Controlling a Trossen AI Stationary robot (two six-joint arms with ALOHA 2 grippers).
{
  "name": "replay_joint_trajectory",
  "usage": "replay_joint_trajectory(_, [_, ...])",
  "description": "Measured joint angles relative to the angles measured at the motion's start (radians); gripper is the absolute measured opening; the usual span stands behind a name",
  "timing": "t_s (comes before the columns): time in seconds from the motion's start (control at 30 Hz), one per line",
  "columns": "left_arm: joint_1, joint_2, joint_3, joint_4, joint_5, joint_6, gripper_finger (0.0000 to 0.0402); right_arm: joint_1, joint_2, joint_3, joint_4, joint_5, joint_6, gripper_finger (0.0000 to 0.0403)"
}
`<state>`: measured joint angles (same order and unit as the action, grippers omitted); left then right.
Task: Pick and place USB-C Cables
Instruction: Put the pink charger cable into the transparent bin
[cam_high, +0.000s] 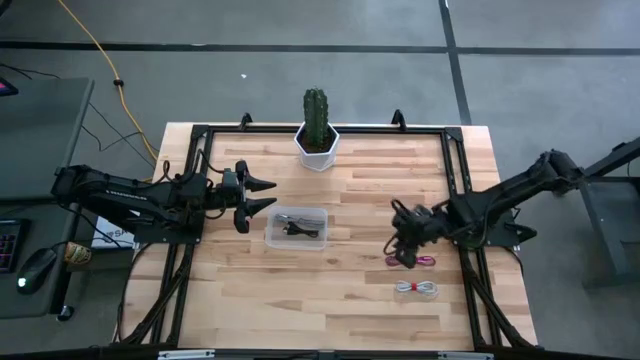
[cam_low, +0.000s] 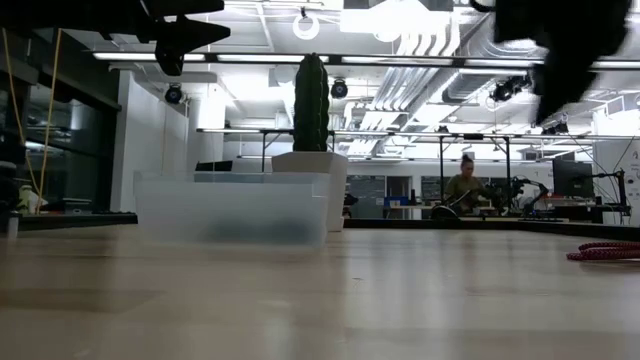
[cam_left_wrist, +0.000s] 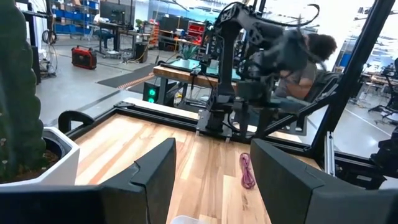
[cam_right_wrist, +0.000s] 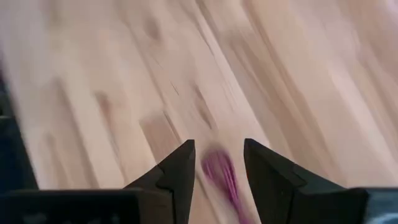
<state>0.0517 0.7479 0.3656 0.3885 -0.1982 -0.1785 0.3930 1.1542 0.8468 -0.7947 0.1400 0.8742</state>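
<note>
The dark red cable bundle (cam_high: 412, 261) lies flat on the table, with the whitish bundle (cam_high: 416, 288) just nearer the table's near edge. A black bundle (cam_high: 299, 230) and a grey one (cam_high: 290, 218) lie inside a clear container (cam_high: 322, 212). My right gripper (cam_high: 398, 250) hovers open above the red cable; in the right wrist view the cable (cam_right_wrist: 222, 177) shows between the open fingers (cam_right_wrist: 217, 155). In the low view this gripper (cam_low: 560, 50) is well above the table. My left gripper (cam_high: 270, 195) waits open, raised, left of the container.
A cactus in a white pot (cam_high: 317, 135) stands at the far edge behind the container. A black frame (cam_high: 455, 150) runs around the table top. Bare wood lies between the container and the red cable. A person (cam_low: 464, 185) sits in the room beyond.
</note>
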Motion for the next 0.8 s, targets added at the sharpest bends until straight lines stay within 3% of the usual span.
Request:
replay_joint_trajectory(0.1, [0.000, 0.000, 0.000, 0.001, 0.000, -0.001, 0.0188, 0.067, 0.022, -0.015, -0.093, -0.027, 0.135, 0.0128])
replay_joint_trajectory(0.2, [0.000, 0.000, 0.000, 0.001, 0.000, -0.001, 0.0188, 0.127, 0.049, -0.065, -0.080, -0.072, 0.137, 0.0128])
replay_joint_trajectory(0.37, [0.000, 0.000, 0.000, 0.001, 0.000, -0.001, 0.0188, 0.180, 0.100, -0.140, -0.017, -0.132, 0.013, 0.0128])
replay_joint_trajectory(0.57, [0.000, 0.000, 0.000, 0.003, 0.000, -0.001, 0.0188, 0.183, 0.159, -0.171, 0.019, -0.063, -0.057, 0.0128])
replay_joint_trajectory(0.8, [0.000, 0.000, 0.000, 0.002, 0.000, -0.001, 0.0188, 0.183, 0.234, -0.174, 0.095, -0.070, -0.164, 0.0128])
